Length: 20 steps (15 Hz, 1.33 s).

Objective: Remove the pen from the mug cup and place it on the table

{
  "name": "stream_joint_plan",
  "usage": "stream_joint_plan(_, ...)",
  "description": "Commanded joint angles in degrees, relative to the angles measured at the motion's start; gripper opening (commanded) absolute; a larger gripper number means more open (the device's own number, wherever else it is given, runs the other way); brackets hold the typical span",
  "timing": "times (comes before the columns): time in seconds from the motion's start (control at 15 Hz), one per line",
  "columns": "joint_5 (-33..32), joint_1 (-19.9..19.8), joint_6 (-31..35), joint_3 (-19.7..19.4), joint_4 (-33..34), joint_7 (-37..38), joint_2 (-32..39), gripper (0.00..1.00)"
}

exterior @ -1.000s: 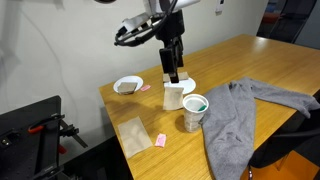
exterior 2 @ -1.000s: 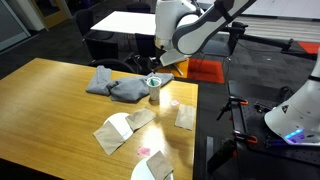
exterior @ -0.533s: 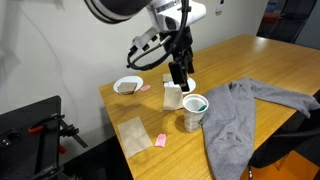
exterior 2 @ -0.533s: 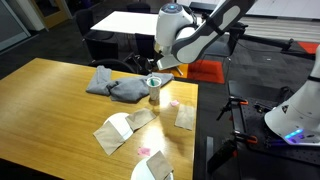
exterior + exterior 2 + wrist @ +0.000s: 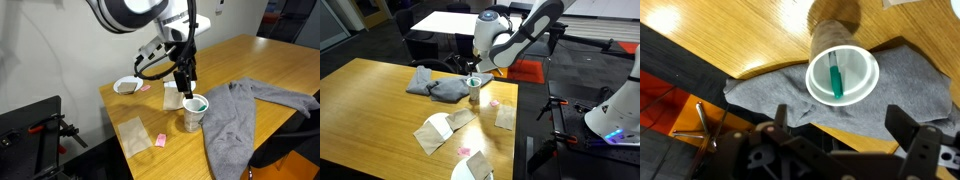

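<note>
Gripper (image 5: pixel 184 84) above the mug cup (image 5: pixel 193 112), pen (image 5: pixel 835 78) inside the cup.
In the wrist view the two fingers (image 5: pixel 781 126) stand spread wide apart, closed on nothing, with the cup's white rim between them and farther off; the green pen rests within the cup, untouched. In both exterior views the speckled cup (image 5: pixel 474 90) stands on the wooden table (image 5: pixel 240 55) near its edge, just beside a crumpled grey cloth (image 5: pixel 250 108). A brown paper napkin (image 5: pixel 174 97), a white plate (image 5: pixel 127 85) and a small pink packet (image 5: pixel 160 140) lie nearby.
</note>
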Motion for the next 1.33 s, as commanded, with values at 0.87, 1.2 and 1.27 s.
stream_joint_plan(0.87, 2.5, 0.1, 0.5, -0.2, 3.7, -1.8, 4.6, 0.54)
stream_joint_plan(1.2, 4.8, -0.1, -0.3, 0.2, 7.7, -2.4, 8.7, 0.47)
stream_joint_plan(1.27, 5.0, 0.0, -0.4, 0.1, 8.4, -2.4, 9.4, 0.42)
